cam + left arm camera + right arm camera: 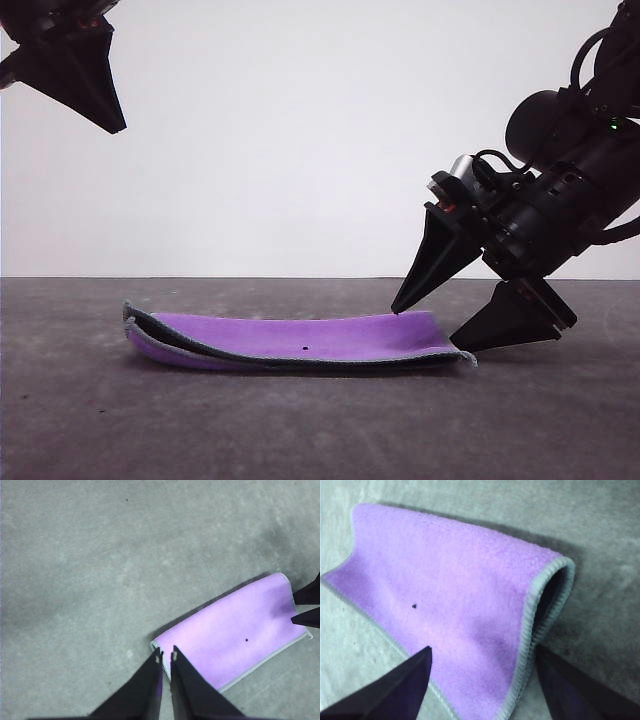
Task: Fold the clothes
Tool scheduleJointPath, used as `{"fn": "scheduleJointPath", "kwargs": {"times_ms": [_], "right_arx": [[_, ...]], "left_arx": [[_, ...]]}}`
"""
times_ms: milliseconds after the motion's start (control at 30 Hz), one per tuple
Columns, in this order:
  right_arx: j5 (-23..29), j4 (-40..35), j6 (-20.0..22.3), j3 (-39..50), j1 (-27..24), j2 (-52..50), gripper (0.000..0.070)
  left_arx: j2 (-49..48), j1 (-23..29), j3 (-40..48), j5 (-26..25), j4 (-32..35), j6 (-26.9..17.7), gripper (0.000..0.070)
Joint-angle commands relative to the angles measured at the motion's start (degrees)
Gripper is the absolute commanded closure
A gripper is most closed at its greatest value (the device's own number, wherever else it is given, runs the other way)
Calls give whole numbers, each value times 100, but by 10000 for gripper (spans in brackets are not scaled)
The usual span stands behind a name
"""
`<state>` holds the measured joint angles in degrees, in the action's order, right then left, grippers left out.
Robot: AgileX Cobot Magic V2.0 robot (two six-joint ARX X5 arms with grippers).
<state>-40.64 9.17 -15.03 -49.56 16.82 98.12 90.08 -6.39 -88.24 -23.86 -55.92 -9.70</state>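
The clothes are one small cloth [300, 340] lying folded in two on the grey table, purple side out, with a dark grey layer and a pale stitched edge showing at the fold's mouth. My right gripper [425, 328] is open at the cloth's right end, one fingertip over the top layer and the other low beside the edge. In the right wrist view the cloth [445, 580] lies between the spread fingers of that gripper [482, 649]. My left gripper [115, 122] hangs high at the upper left, shut and holding nothing. In the left wrist view it [166, 656] is above the cloth's [235, 630] near corner.
The table [300, 430] is a bare mottled grey surface reaching back to a plain white wall [300, 130]. Open tabletop lies to the left of the cloth and in front of it.
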Motion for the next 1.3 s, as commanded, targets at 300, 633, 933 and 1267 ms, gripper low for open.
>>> {"fn": "scheduleJointPath", "kwargs": {"times_ms": [300,633,933,1267], "right_arx": [[-438,-28,-110,-63,175,158,362],[-391,-76,-109,-66,256,158,662],[-586,-547,-400,-81,389,158,665],[-715,-1311,-991,-191,849,158,667]], "left_arx": [[90,7,-106,7,68,-80,688],[90,7,-106,7,64,-78,688],[90,7,-106,7,69,-78,688],[90,7,-106,6,83,-75,688]]}}
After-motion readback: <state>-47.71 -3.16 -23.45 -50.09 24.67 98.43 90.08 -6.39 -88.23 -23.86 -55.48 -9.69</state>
